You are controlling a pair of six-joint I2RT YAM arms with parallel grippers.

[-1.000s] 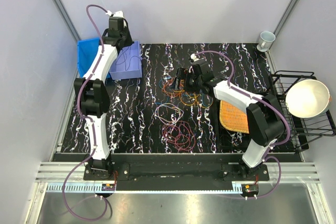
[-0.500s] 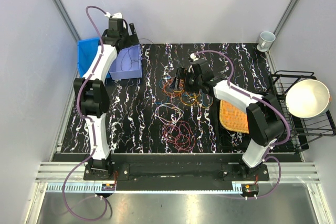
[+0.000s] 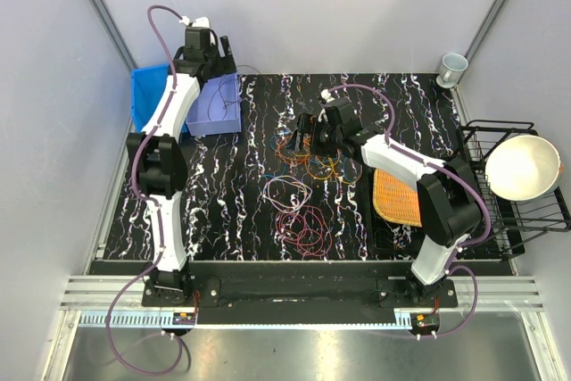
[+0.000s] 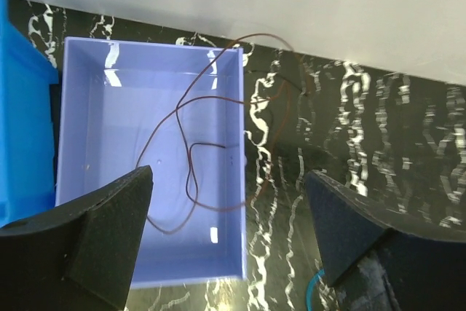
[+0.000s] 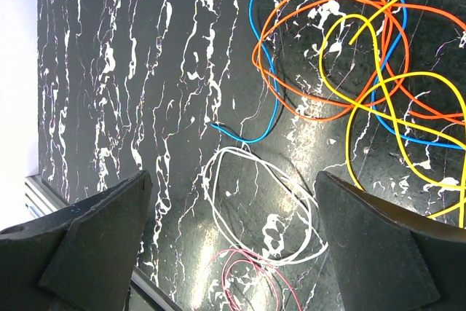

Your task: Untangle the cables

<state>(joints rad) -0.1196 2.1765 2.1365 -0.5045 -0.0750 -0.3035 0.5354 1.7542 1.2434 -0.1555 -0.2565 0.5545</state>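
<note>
Entry: my right pincer (image 5: 231, 187), jaws released and empty, hangs over the cables (image 3: 306, 154), their knot just beyond its tips, rightward; my left pincer (image 4: 229, 180), also released, is well apart.

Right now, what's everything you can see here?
Tangled thin cables: one bunch, orange, yellow, blue, in the middle.
Whitish cable loop: one, near side of bunch.
Magenta-red cable loops: one pile, closest to front.
Thin dark wire: one, draped across lavender plastic bin.
Blue plastic bin: one, far left.
Orange woven mat: one, right side.
White bowl: one, in black wire rack.
Pale cup: one, far right corner.
Left gripper, right gripper: two, black, open, empty.
</note>
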